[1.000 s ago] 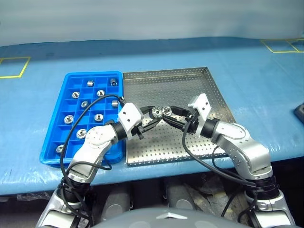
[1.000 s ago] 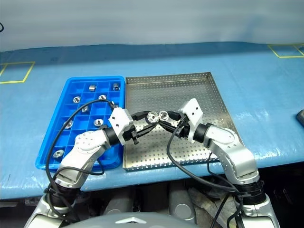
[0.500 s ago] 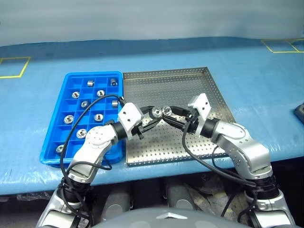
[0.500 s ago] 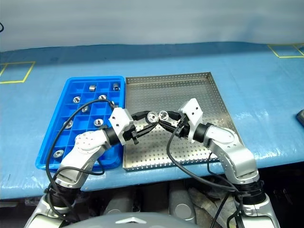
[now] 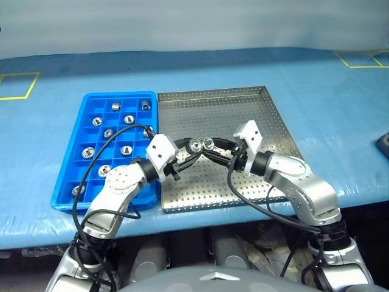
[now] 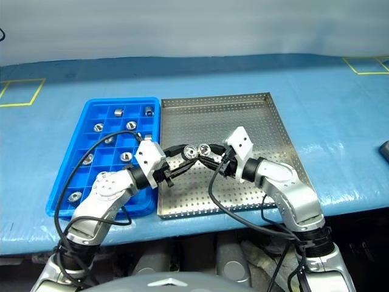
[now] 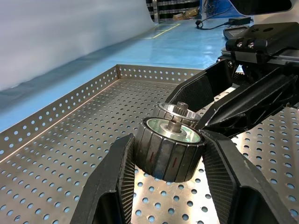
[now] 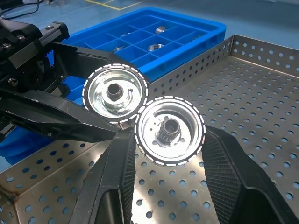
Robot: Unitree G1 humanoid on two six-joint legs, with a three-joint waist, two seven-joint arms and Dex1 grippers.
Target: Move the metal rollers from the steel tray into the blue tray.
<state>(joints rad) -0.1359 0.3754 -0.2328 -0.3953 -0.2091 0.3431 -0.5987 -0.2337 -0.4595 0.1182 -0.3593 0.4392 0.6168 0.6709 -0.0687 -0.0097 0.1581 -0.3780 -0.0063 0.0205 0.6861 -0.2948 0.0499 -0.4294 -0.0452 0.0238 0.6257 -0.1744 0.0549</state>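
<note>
While both arms meet over the middle of the steel tray (image 5: 276, 125), each gripper grasps one metal roller: the left gripper (image 5: 193, 146) clamps the left roller (image 5: 195, 145), the right gripper (image 5: 210, 146) clamps the right roller (image 5: 208, 143). The two rollers sit side by side, nearly touching, raised above the perforated floor. At 9 o'clock from them, the blue tray (image 5: 64, 191) holds more rollers (image 5: 88, 152) in separate compartments.

Silver arms, white wrist blocks, black cables.
</note>
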